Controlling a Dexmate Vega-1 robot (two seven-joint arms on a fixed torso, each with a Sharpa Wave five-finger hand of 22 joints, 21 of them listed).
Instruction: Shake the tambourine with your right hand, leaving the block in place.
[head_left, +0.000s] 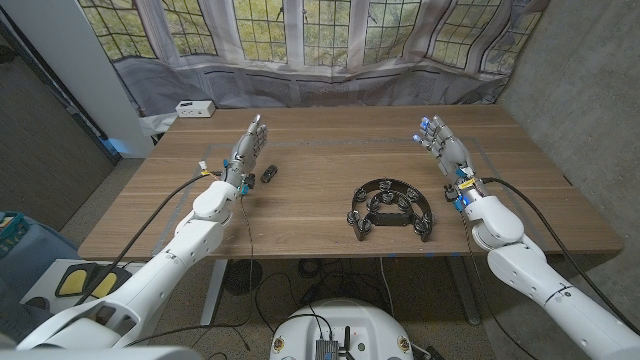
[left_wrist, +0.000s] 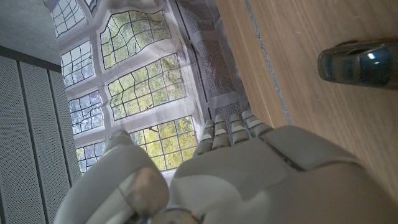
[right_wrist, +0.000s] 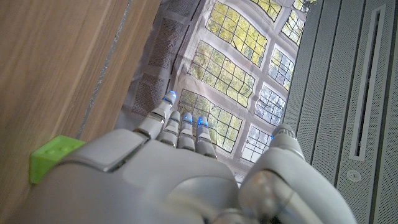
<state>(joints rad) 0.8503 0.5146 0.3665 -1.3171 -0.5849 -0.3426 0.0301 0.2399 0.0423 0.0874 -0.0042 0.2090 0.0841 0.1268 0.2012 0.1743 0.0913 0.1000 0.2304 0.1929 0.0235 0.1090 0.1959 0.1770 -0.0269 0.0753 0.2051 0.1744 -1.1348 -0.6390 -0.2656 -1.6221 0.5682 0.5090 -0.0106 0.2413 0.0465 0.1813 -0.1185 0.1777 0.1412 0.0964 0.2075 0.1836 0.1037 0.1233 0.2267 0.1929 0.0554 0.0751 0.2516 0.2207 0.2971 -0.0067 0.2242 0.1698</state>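
A black half-moon tambourine (head_left: 390, 208) with metal jingles lies on the wooden table (head_left: 330, 150) near the front edge, right of centre. My right hand (head_left: 443, 147) stands beyond it and to its right, fingers straight and apart, holding nothing; the right wrist view shows its palm (right_wrist: 174, 180). A green block (right_wrist: 53, 157) sits on the table just beside that hand, and a small green patch (head_left: 462, 184) shows by the wrist. My left hand (head_left: 246, 150) stands at the left of the table, fingers extended and empty, its palm (left_wrist: 249, 180) also seen from the wrist.
A small dark toy car (head_left: 270, 175) lies just right of my left hand, also seen as a dark toy car (left_wrist: 360, 62). A white box (head_left: 195, 108) sits at the table's back left corner. A curtain printed with windows (head_left: 330, 50) hangs behind the table.
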